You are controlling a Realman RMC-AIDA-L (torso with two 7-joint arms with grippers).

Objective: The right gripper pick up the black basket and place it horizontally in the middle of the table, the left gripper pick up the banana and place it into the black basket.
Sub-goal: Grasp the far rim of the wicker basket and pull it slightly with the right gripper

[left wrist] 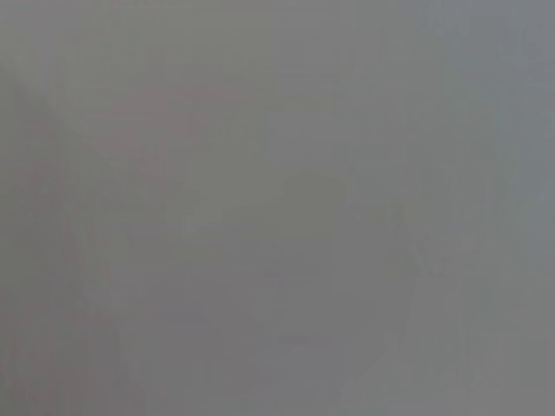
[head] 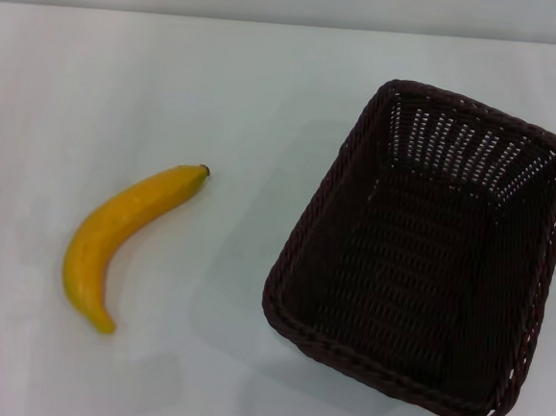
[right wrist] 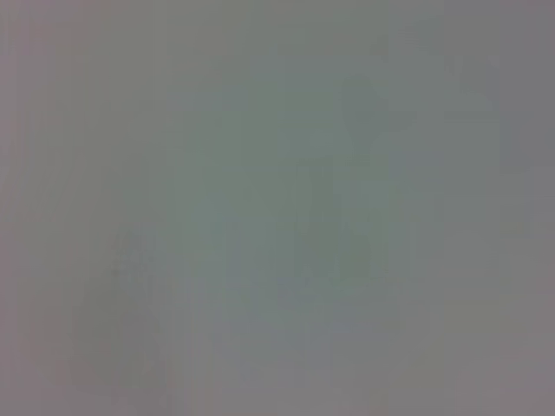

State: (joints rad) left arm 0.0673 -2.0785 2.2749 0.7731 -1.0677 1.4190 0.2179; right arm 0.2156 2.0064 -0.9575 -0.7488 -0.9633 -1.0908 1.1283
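Neither gripper shows in any view, and both wrist views give only a flat grey blur, so I cannot tell whether either one is released or clenched, but neither is grasping anything.

From the head view, the black basket (head: 419, 248) sits upright on the white table (head: 125, 71) at about 3 o'clock from the middle of the scene, empty, its mouth facing up. It lies skewed, its long sides running from roughly 1 o'clock to 7 o'clock. The banana (head: 122, 234) lies flat at about 9 o'clock, well apart from the basket, its dark stem tip pointing toward 1 o'clock and its blunt end toward 6 o'clock.

The step in hand appears to be the first one: the right gripper taking the basket, since nothing has been lifted or shifted toward the middle yet. To do it well, I judge the braided rim the best place to grip, on the wall nearest the right arm, pinching wall and rim together so the light wicker does not tip. The basket then needs a turn so its long sides run from 9 to 3 o'clock, set down level in the middle.

Nothing else stands on the table. The one thing to mind is the banana, which should not be swept by the basket as it moves.
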